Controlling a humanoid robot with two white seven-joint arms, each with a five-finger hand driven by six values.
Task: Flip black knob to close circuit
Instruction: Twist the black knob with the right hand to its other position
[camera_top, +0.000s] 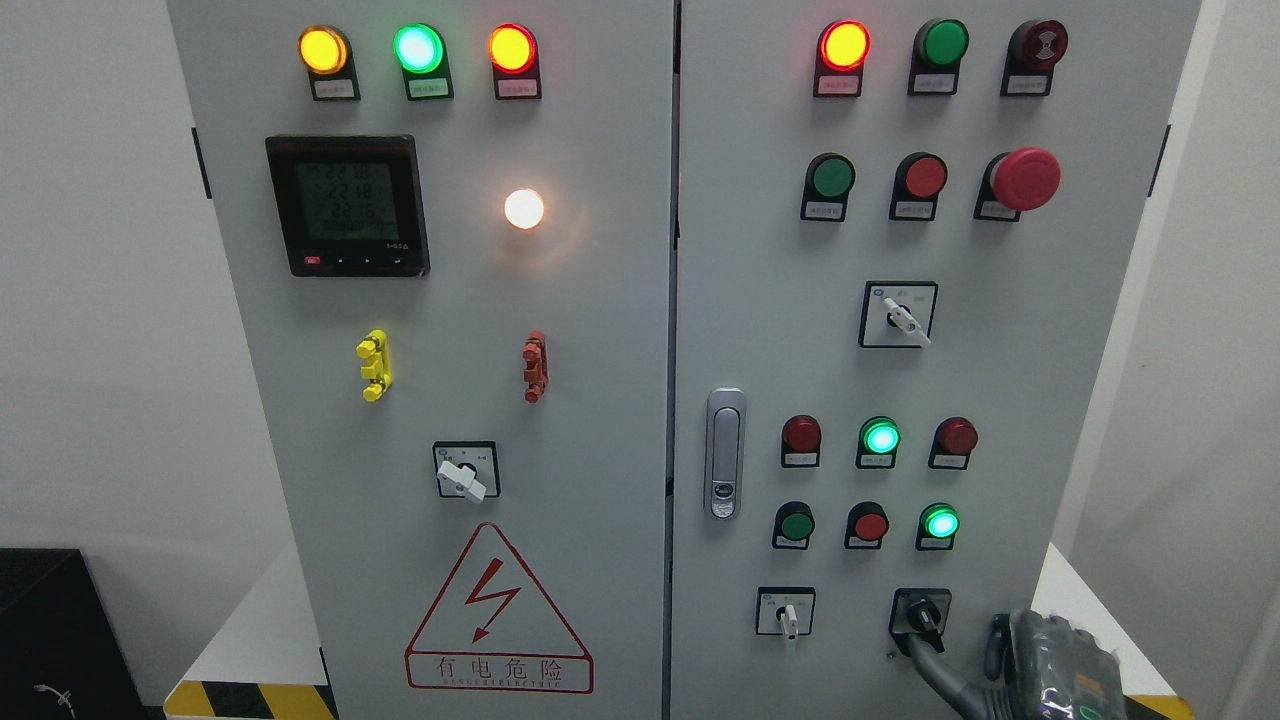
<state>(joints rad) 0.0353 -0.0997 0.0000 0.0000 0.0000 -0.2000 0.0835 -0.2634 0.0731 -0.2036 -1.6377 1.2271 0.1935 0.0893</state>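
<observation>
Knob (921, 612) sits low on the right door of the cabinet (560, 300), with 1 finger (925, 665) of my right hand (1040, 670) touching its underside; hand half-curled, gripping nothing. I'd press sideways on the lever, steadily. White walls (100, 300) behind, hazard tape (250, 698) below.

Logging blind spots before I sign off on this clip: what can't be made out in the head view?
- Right hand: cut off by the bottom edge; one finger reaches the black knob, but actual grip is unclear.
- Left hand: outside the frame.
- Small labels under the lamps and buttons: too small to read.
- Meter digits: blurry, uncertain.
- Knob position markings: too small to read.
</observation>
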